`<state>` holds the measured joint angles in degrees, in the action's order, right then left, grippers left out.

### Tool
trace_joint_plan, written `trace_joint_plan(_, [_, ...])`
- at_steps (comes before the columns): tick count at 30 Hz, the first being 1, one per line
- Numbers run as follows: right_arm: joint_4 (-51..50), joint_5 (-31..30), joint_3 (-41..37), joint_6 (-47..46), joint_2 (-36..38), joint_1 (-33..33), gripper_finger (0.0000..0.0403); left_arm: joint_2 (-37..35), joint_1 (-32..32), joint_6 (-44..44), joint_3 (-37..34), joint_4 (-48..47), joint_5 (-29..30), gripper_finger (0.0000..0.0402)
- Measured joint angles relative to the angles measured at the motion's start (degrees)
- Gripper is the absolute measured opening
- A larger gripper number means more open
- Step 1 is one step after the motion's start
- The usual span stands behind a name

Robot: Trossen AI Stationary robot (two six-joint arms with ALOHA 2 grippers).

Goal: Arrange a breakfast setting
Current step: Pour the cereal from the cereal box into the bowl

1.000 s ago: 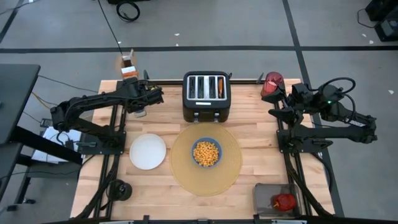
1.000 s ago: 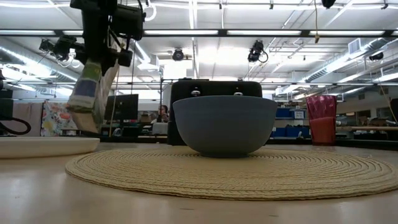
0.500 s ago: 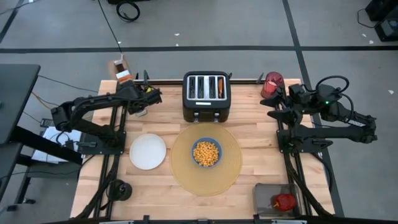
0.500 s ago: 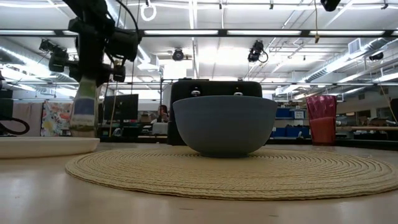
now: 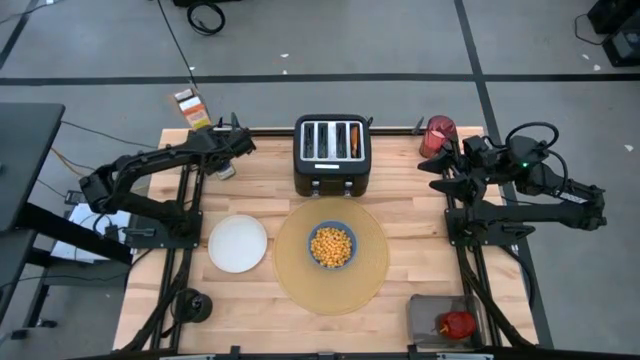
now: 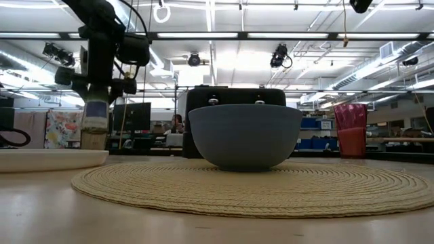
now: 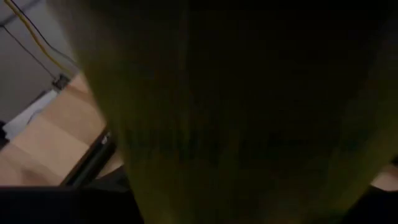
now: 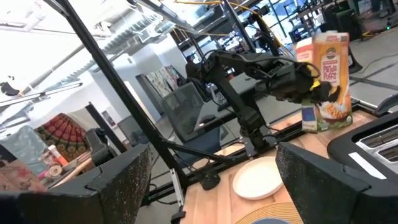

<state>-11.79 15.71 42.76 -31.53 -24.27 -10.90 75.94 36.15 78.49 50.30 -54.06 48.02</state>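
Observation:
My left gripper (image 5: 225, 150) is opening around the tall yellow-and-brown cereal box (image 5: 192, 106) at the table's far left corner. The box stands about upright (image 6: 95, 125) and fills the left wrist view (image 7: 236, 124). My right gripper (image 5: 437, 165) is open and empty just near of the translucent red cup (image 5: 437, 132), which stands at the far right. The blue bowl (image 5: 332, 245), filled with cereal, sits on the round tan placemat (image 5: 300, 275). The white plate (image 5: 238, 243) lies left of the mat. The red apple (image 5: 458, 323) lies in a grey tray. No spoon is in view. My left gripper has the cereal box about its middle height (image 8: 314, 87) between its two opening fingers, coming at it slanting down from the box's near side. The box is about upright. Whether its bottom (image 8: 316, 127) rests on the table I cannot tell.
The black four-slot toaster (image 5: 332, 153) stands at the far middle, between the two arms. The grey tray (image 5: 425, 318) sits at the near right corner. Bare wood lies between the plate and the left arm, and right of the mat.
My left gripper has tipped the cereal box from a slant to about upright and brought it down toward the table's far left corner.

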Motion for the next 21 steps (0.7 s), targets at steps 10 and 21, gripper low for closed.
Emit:
trace_joint_plan(10, [-1.46,0.89,0.0,0.47,0.0,0.0,0.0348,-2.6,-0.35,-1.68,-0.02,-0.08,-8.81,0.0293])
trace_joint_plan(21, [-2.15,0.92,0.0,1.25,0.0,0.0,0.0348,-2.6,-8.53,5.26,-0.02,-0.05,-10.31,0.0293])
